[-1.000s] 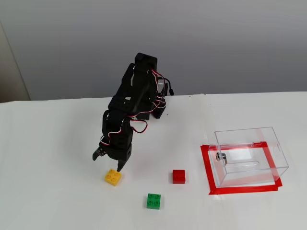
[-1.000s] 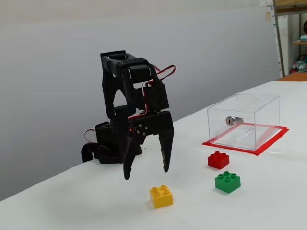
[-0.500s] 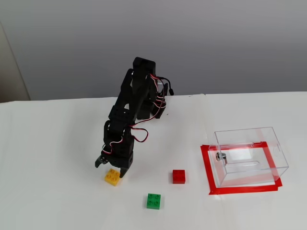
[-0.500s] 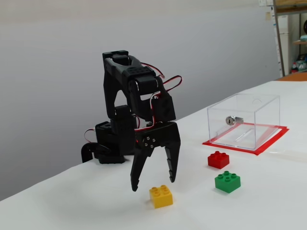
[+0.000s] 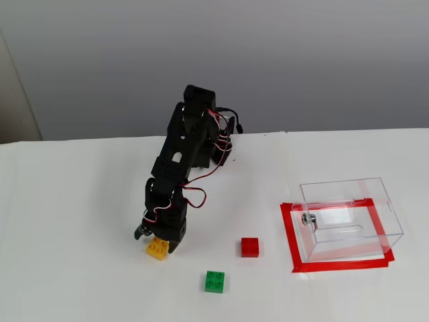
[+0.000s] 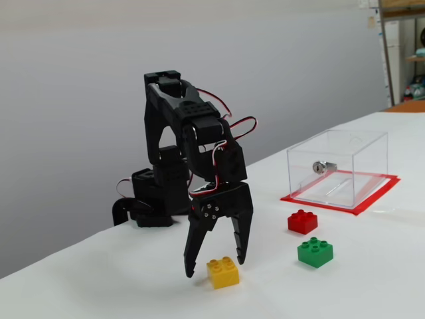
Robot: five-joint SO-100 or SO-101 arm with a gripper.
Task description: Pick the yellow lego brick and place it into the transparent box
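Gripper (image 6: 216,267): I see it lower than a second ago, fingers spread open astride the yellow lego brick (image 6: 222,272), unclamped; closing is next, transparent box (image 6: 337,167) well apart.

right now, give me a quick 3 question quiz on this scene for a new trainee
1. True or false: the tool is open, with its fingers either side of the yellow lego brick.
2. Which brick lies nearest the transparent box in both fixed views? A) yellow B) red C) green
3. Fill in: the box stands inside a rectangle of ____ tape.

Key
1. True. The jaws are spread and reach down around the yellow lego brick, which sits on the table; whether they touch it cannot be told.
2. B, the red brick. The green brick lies further off.
3. red
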